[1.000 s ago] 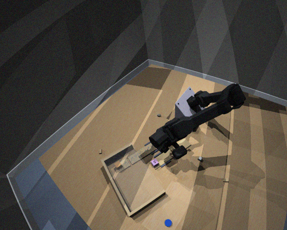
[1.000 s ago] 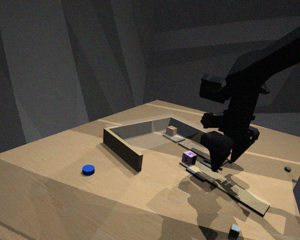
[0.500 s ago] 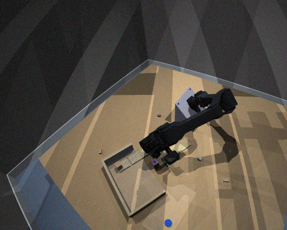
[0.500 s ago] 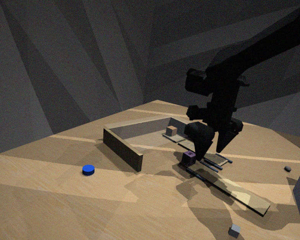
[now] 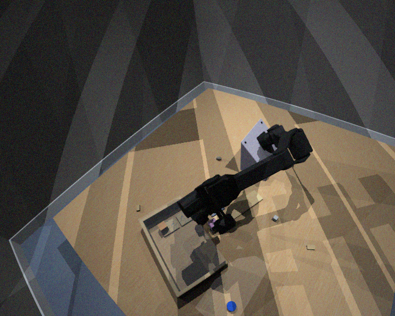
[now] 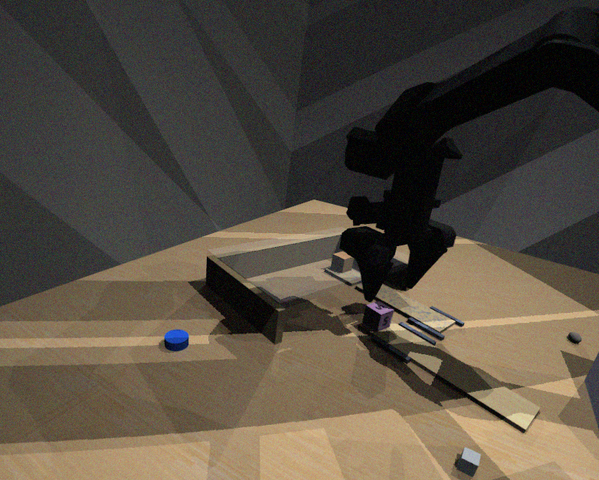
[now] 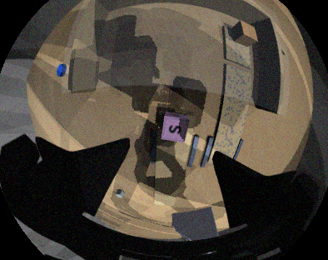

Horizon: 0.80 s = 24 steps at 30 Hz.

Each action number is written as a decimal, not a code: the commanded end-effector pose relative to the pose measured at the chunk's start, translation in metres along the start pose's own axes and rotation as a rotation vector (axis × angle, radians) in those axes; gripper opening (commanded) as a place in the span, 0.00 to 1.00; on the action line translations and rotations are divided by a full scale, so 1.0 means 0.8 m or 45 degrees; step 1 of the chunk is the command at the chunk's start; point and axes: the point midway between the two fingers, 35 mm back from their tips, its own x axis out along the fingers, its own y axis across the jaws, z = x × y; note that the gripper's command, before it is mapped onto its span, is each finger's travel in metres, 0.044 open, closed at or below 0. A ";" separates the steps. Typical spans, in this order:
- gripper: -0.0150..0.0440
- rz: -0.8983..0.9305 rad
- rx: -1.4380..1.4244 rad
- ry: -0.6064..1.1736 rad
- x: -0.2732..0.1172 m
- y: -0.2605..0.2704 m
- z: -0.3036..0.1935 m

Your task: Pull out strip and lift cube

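Purple cube [image 5: 211,223] [image 6: 378,317] [image 7: 174,127] sits on the plain strip's [image 6: 506,405] tray-side end, end effector [image 6: 390,293] [image 7: 173,149] spread above, nothing pinched; looks light, rigid, maybe slick, so grab opposite side faces at mid-height, square-on, clear of the dark rails [image 6: 417,333] [image 7: 193,151].

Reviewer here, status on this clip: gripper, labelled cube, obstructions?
Gripper open, nothing held. Purple S cube below the fingers, on its strip's end. Strip outside the walled frame. No obstruction seen above cube.
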 end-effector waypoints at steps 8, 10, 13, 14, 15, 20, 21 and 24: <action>0.69 -0.006 -0.006 -0.001 0.009 0.000 0.015; 0.68 -0.006 -0.006 -0.001 0.013 0.000 0.015; 0.68 -0.006 -0.006 -0.001 0.019 0.000 0.015; 0.68 -0.006 -0.006 -0.001 0.021 0.000 0.015; 0.68 -0.006 -0.006 -0.001 0.023 0.000 0.015; 0.68 -0.006 -0.006 -0.001 0.034 0.000 0.015; 0.68 -0.006 -0.006 -0.001 0.036 0.000 0.015; 0.68 -0.005 -0.006 -0.001 0.042 0.000 0.015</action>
